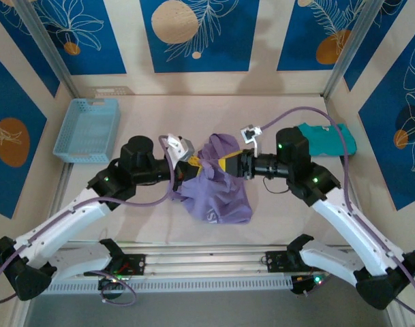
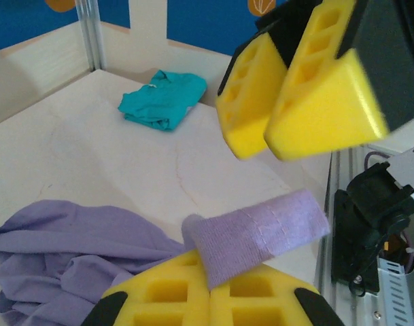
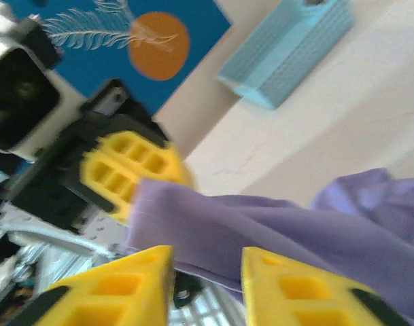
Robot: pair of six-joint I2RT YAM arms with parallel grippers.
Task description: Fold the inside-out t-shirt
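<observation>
The inside-out t-shirt (image 1: 217, 194) is a crumpled lavender heap in the middle of the table. My left gripper (image 1: 195, 170) comes in from the left and is shut on a hemmed strip of it (image 2: 261, 231), which sticks up between the yellow fingers (image 2: 210, 261). The rest of the shirt (image 2: 71, 238) lies on the table to the left in the left wrist view. My right gripper (image 1: 224, 165) faces the left one at close range. Its fingers (image 3: 207, 261) stand apart, open, with the stretched purple fabric (image 3: 295, 224) just beyond the gap.
A light blue basket (image 1: 88, 129) sits at the back left, also seen as the basket (image 3: 288, 47) in the right wrist view. A folded teal shirt (image 1: 328, 139) lies at the back right (image 2: 164, 100). Walls enclose three sides, and a metal rail (image 1: 207, 262) runs along the near edge.
</observation>
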